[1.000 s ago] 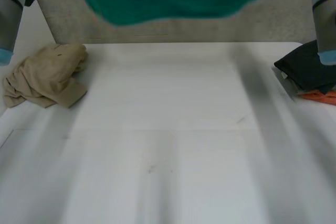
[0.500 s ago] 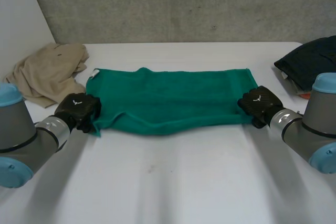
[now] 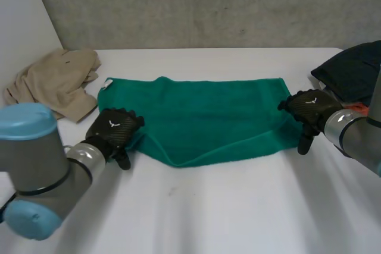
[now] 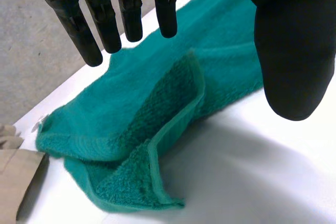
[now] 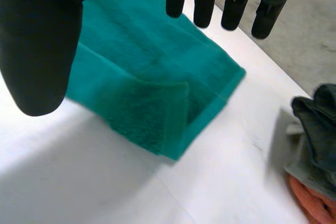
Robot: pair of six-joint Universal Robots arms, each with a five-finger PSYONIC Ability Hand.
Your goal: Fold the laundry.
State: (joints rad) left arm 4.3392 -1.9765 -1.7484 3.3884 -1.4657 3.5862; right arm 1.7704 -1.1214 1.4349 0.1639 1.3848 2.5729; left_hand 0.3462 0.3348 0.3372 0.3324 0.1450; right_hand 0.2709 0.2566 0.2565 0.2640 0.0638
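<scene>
Green towel (image 3: 208, 117) lies on the counter (image 3: 238, 206), end corners flipped over; left robot hand (image 3: 113, 130) and right robot hand (image 3: 309, 106) hover at its ends, both released.

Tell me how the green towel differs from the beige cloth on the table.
The green towel is spread out across the middle of the table, while the beige cloth sits crumpled in a heap at the far left. The towel has the open left hand and the open right hand at its two ends, and the beige cloth has neither hand on it. Both rest on the white table.
</scene>
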